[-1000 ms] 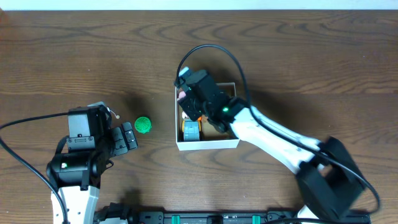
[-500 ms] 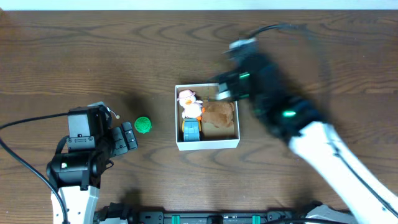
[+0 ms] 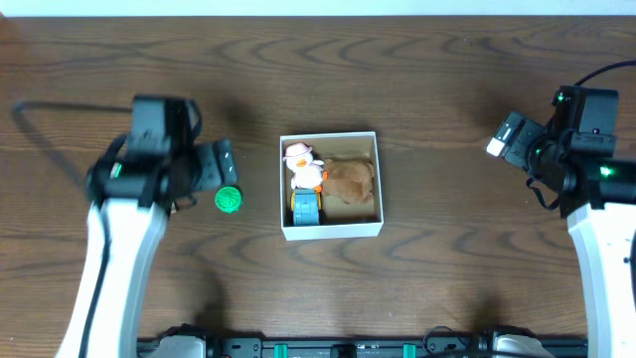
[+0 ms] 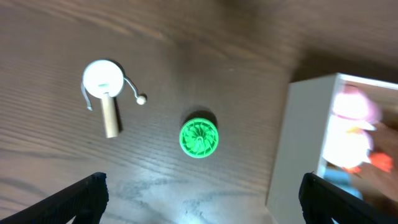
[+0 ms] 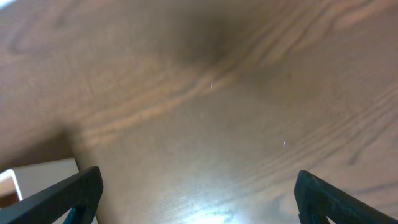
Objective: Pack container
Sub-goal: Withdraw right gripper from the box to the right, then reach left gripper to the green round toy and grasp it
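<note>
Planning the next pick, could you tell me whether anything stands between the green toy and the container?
Nothing visible does: only bare table lies between the green toy and the container. The open left gripper hovers above it; the wooden-handled toy lies beyond.

- No legible text, label, brand, number or sign in any view.
- container: walls are plain white, with no print visible.
- Toys inside it: too small and blurred to show any marking.
</note>
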You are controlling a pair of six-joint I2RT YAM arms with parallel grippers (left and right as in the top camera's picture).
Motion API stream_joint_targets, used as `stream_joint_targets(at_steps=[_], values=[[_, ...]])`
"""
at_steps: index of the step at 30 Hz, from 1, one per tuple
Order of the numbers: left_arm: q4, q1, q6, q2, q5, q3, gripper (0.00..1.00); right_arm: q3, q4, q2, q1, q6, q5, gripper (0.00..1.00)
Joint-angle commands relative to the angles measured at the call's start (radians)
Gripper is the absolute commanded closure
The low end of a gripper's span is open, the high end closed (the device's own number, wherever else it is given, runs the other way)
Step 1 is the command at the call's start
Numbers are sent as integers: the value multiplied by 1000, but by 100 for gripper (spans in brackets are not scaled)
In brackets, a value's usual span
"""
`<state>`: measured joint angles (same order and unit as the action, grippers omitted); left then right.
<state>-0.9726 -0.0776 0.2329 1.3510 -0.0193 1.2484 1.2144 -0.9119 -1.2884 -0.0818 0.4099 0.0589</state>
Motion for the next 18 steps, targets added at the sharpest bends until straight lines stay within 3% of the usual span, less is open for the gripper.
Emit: stream_joint_targets(at_steps=[1, 8, 18], values=[[13, 0, 42, 155, 1, 4, 2, 1, -18, -35, -2, -8, -41, 1], [21, 0, 42, 397, -8, 4, 2, 1, -21, -74, -2, -14, -41, 1], [77, 0, 8, 528, -64, -50, 2, 1, -20, -77, -2, -15, -41, 1]])
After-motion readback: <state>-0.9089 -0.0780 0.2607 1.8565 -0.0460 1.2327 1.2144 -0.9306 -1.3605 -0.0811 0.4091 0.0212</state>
